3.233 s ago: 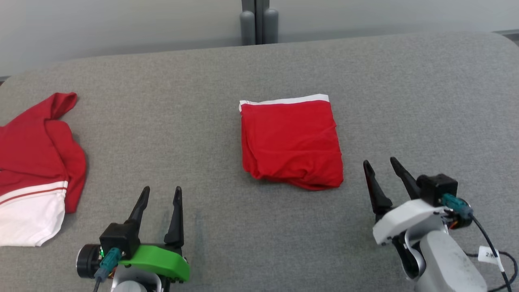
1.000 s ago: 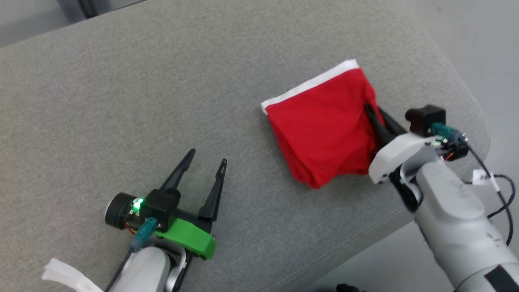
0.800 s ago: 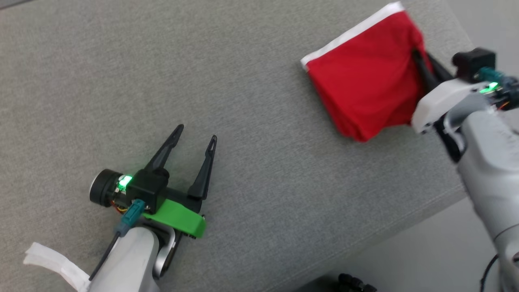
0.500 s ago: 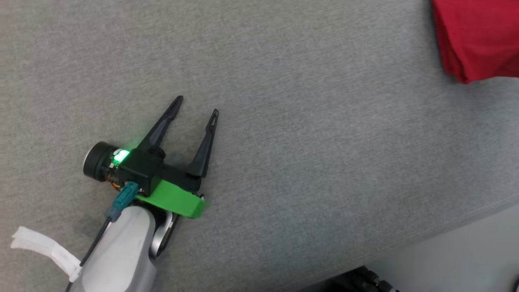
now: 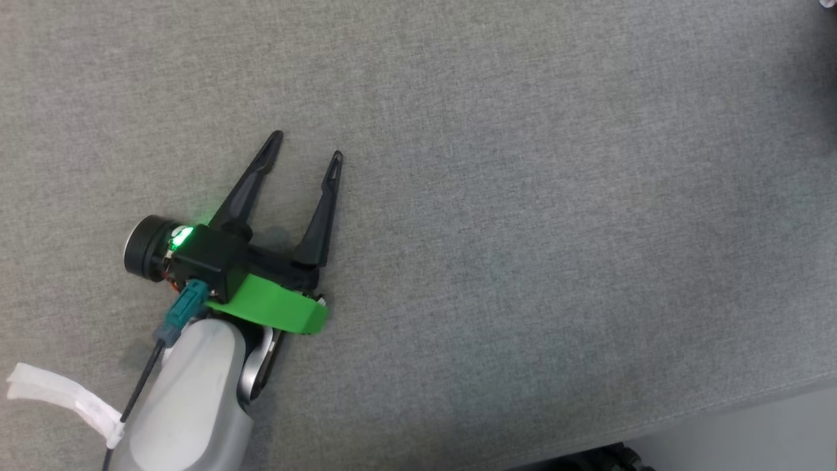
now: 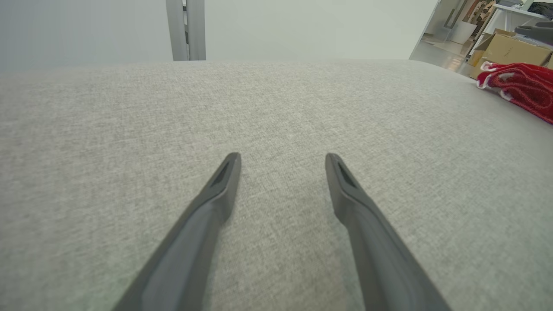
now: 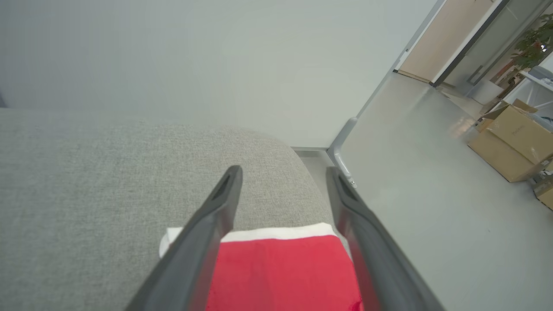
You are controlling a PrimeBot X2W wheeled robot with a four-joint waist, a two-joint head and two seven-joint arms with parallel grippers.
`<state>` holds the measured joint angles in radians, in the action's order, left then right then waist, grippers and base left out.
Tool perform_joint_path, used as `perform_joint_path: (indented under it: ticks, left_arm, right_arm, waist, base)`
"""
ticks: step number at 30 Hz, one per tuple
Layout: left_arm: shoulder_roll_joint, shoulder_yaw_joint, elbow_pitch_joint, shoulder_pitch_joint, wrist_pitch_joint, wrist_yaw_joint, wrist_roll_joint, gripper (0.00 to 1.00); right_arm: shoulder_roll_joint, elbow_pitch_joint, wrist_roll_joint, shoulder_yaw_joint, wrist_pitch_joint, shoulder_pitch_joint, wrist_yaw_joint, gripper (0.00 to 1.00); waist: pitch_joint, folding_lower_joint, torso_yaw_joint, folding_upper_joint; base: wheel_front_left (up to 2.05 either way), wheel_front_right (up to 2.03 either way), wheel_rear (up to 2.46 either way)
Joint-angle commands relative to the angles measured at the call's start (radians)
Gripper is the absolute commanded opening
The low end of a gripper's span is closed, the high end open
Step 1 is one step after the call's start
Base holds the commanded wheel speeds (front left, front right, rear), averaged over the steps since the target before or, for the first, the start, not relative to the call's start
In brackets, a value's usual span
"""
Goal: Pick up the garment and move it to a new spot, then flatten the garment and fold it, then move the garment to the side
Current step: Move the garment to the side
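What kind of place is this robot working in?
Probably an office or lab workroom, not a home: a wide grey fabric-covered table, cardboard boxes on a bare smooth floor, and plain pale walls. A folded red garment lies near the table's end.

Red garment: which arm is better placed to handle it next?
Right. The right gripper hangs open directly over the garment at the table corner; the left gripper sits open over bare table.
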<state>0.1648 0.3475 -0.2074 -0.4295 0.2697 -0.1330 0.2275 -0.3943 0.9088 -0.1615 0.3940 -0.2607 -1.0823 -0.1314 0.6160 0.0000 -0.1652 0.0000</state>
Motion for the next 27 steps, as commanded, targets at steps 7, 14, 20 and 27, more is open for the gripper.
perform_joint_path:
  ticks: [7,14,20,27]
  left_arm:
    - [-0.018,-0.082,-0.047,0.074,-0.006,0.003,-0.007,1.00]
    - [-0.051,-0.158,-0.069,0.114,-0.005,0.003,-0.021,1.00]
    - [-0.073,-0.209,-0.095,0.158,-0.005,0.003,-0.030,1.00]
    - [-0.092,-0.244,-0.121,0.211,-0.005,0.003,-0.041,1.00]
  right_arm:
    - [0.169,-0.309,0.069,-0.114,-0.005,0.153,0.001,1.00]
    - [0.259,-0.456,0.160,-0.249,-0.006,0.311,0.001,1.00]
    - [0.304,-0.519,0.203,-0.308,-0.006,0.456,0.001,1.00]
    - [0.333,-0.531,0.227,-0.311,-0.006,0.622,0.001,1.00]
  waist:
    - [-0.133,0.0000,0.020,0.0000]
    - [-0.222,0.0000,0.056,0.0000]
    - [-0.290,0.0000,0.088,0.0000]
    - [-0.362,0.0000,0.114,0.0000]
  base:
    - [0.00,0.00,0.00]
    - [0.00,0.00,0.00]
    - [0.00,0.00,0.00]
    - [0.00,0.00,0.00]
